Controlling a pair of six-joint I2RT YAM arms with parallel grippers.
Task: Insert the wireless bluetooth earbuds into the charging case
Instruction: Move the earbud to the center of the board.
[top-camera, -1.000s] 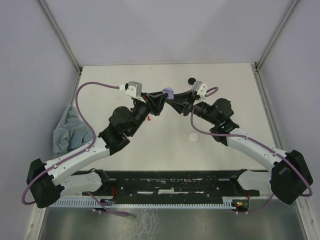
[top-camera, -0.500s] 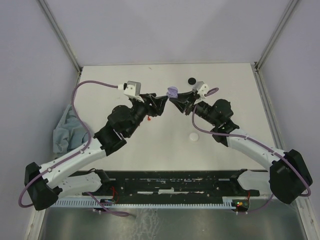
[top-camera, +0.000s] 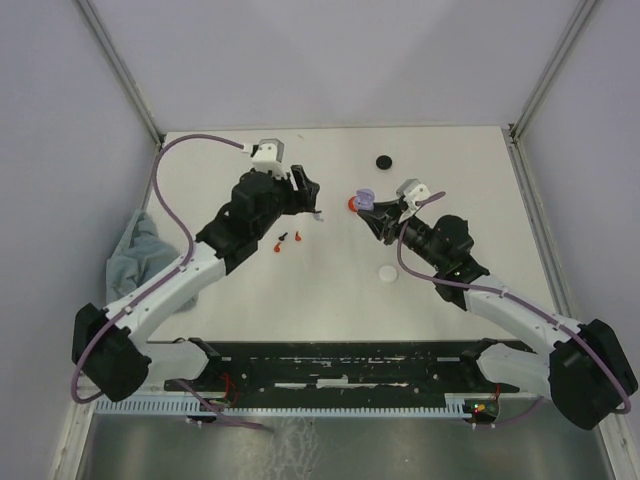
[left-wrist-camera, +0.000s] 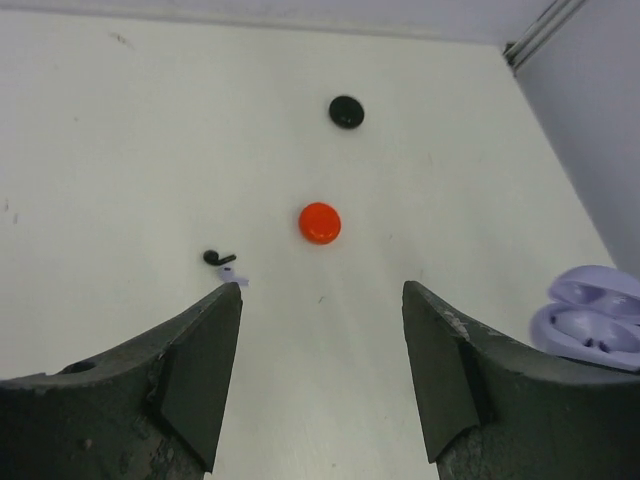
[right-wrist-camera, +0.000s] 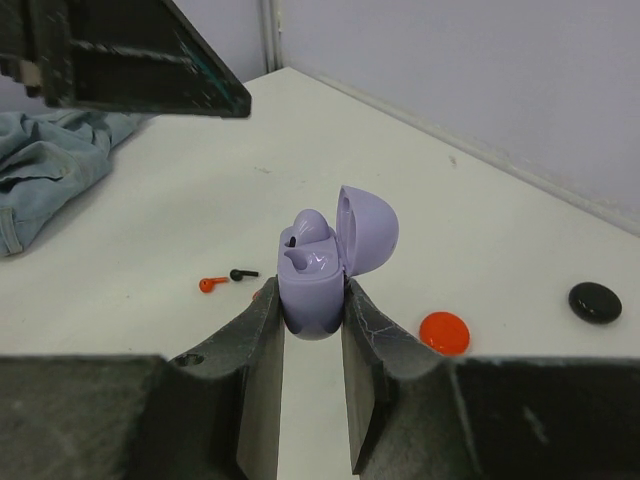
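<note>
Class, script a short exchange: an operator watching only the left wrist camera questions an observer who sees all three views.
Operator: What holds the lavender case at my right edge?
Observer: The right gripper is clamped on its base, lid up.
Operator: I see the black earbud; any red one?
Observer: Yes, a red earbud lies farther off on the table.
</note>
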